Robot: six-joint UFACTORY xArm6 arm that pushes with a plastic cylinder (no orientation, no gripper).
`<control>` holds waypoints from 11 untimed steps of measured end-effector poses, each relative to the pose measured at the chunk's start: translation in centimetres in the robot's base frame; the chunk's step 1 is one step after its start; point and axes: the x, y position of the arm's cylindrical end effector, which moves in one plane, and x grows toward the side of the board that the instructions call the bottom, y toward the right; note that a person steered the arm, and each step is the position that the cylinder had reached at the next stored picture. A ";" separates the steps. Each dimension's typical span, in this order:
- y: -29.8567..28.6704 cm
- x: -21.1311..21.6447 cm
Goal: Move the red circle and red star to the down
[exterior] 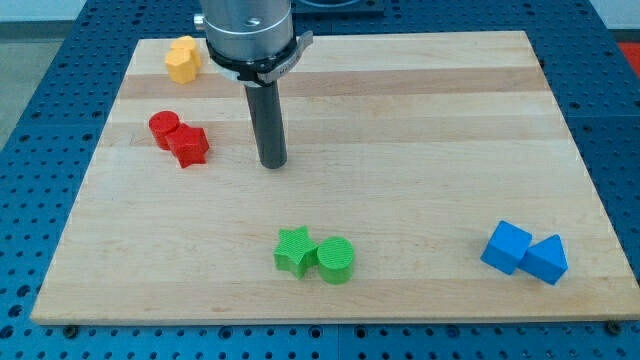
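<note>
The red circle (164, 127) and the red star (189, 146) touch each other at the board's left side, the circle up and left of the star. My tip (273, 163) rests on the wooden board (420, 120), to the right of the red star with a clear gap between them. It touches no block.
Two yellow blocks (183, 59) sit close together at the top left. A green star (294, 250) and a green circle (336, 261) touch near the bottom middle. A blue cube (507, 247) and a blue triangular block (546, 259) sit at the bottom right.
</note>
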 end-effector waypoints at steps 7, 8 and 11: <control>-3.1 -4.9; -1.3 -10.0; -2.2 -24.1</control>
